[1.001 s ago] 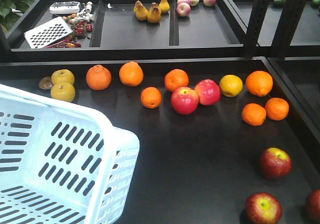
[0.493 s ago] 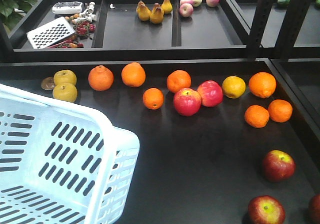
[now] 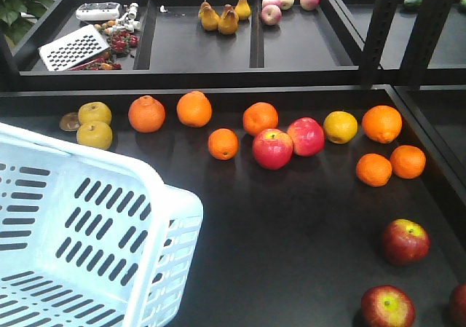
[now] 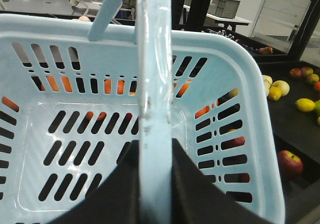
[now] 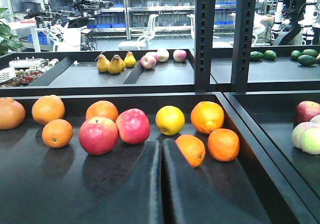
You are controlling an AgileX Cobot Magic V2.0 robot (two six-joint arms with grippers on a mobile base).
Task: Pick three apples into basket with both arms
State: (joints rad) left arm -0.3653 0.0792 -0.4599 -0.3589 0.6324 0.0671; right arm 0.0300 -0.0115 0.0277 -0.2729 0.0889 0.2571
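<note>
The light blue slotted basket [image 3: 87, 225] stands at the lower left of the front view, with nothing in it. In the left wrist view my left gripper [image 4: 155, 151] is shut on the basket's handle [image 4: 154, 84], above the basket [image 4: 225, 49]. Two red apples [image 3: 272, 148] [image 3: 306, 135] lie together mid-shelf. Two more apples [image 3: 405, 241] [image 3: 387, 306] lie at the lower right, and a third is cut off at the edge [image 3: 459, 305]. My right gripper [image 5: 161, 149] is shut and empty, low over the shelf, facing the two middle apples [image 5: 98, 135] [image 5: 133, 125].
Several oranges [image 3: 146, 113], a lemon [image 3: 340, 127] and two yellow-green pears [image 3: 95, 134] lie among the apples. The back shelf holds pears [image 3: 218, 17], pale apples [image 3: 280, 3] and a grater [image 3: 73, 48]. A black post [image 3: 378, 28] and a raised shelf edge stand at the right.
The shelves and fruit shifted slightly right and down in the front view a second ago. Nothing has moved in the last half second.
</note>
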